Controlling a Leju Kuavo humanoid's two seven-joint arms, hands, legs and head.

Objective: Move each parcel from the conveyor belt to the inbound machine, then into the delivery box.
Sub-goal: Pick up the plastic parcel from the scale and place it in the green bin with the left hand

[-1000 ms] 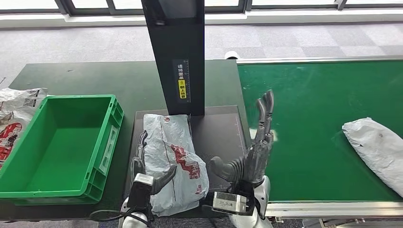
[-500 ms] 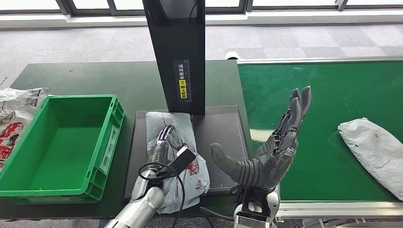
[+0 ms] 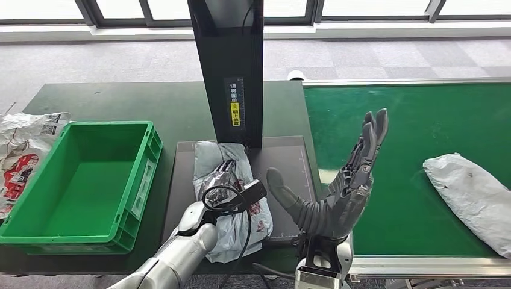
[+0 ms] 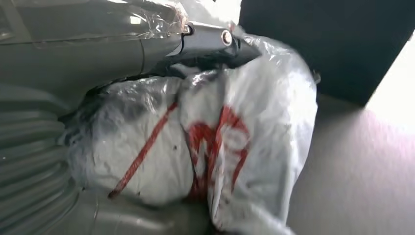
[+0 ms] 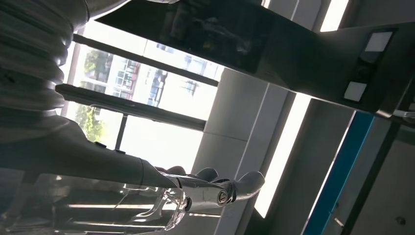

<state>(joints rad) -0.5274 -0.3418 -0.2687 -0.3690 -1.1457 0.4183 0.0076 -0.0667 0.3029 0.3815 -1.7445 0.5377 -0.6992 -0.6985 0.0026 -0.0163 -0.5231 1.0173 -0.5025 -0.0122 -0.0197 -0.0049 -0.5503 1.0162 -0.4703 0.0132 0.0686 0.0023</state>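
The green conveyor belt (image 3: pixel 410 150) filled the right side of the head view, and 1 grey parcel (image 3: pixel 470 195) lay on it near the right edge. Left of the belt stretched the dark tabletop (image 3: pixel 120 102), carrying the inbound machine (image 3: pixel 232 72), whose black upright column rose from a flat dark platform (image 3: pixel 289 162). The green delivery box (image 3: pixel 78 180) stood on the tabletop just left of that platform, and crumpled bags (image 3: pixel 24 150) lay beside the box's far left wall.

On the platform, at the foot of the column, lay a white parcel with red print (image 3: pixel 232 205). The left hand (image 3: pixel 220 177) rested on top of it; in the left wrist view its fingers (image 4: pixel 210 41) wrapped over the bag's upper edge and pressed into the plastic, gripping it.

The right hand (image 3: pixel 340 180) stood raised at the seam between the platform and the belt, palm open, fingers straight and spread upward, thumb angled out toward the parcel, holding nothing and well apart from the grey parcel.
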